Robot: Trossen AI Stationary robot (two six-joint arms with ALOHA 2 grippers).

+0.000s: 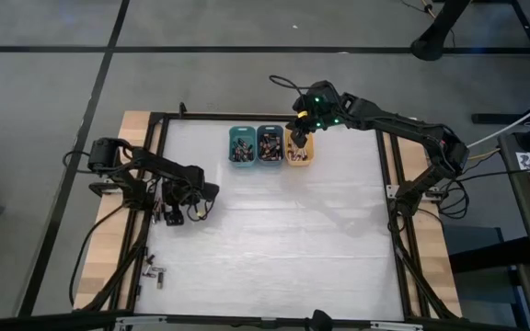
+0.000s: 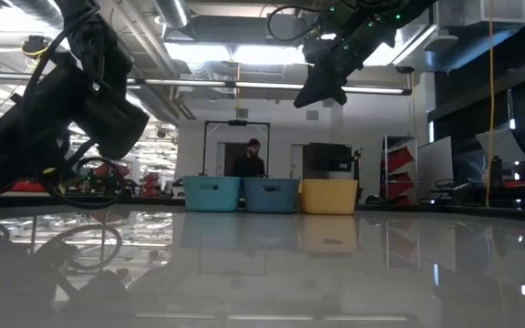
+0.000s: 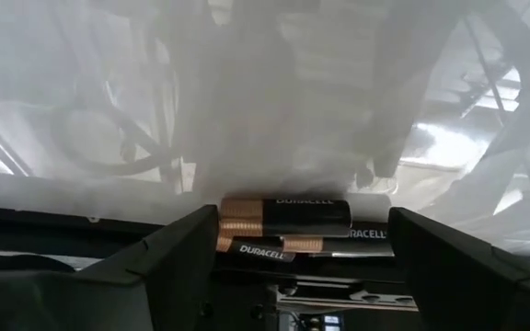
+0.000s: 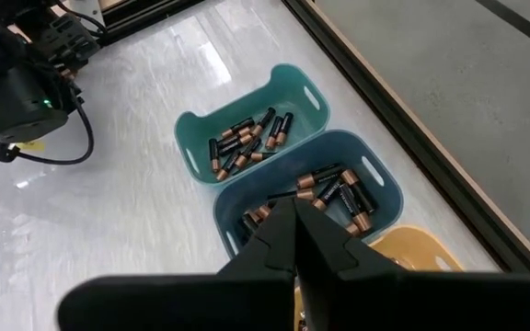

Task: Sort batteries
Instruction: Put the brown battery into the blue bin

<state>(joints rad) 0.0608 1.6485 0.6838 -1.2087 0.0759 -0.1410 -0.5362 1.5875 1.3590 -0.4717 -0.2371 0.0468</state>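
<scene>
Black and copper batteries [image 3: 283,221] lying sideways between left gripper [image 3: 293,253] fingers, spread apart, at table's left edge. Right gripper [image 4: 297,234] pinched together, empty, above far bins [image 4: 247,138].

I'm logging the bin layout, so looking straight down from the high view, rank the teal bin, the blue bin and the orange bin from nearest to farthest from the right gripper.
Right gripper, shut, hovers over the row's right end.
1. Orange bin: right end, directly beneath it.
2. Blue bin: middle of the row.
3. Teal bin: left end, farthest.
</scene>
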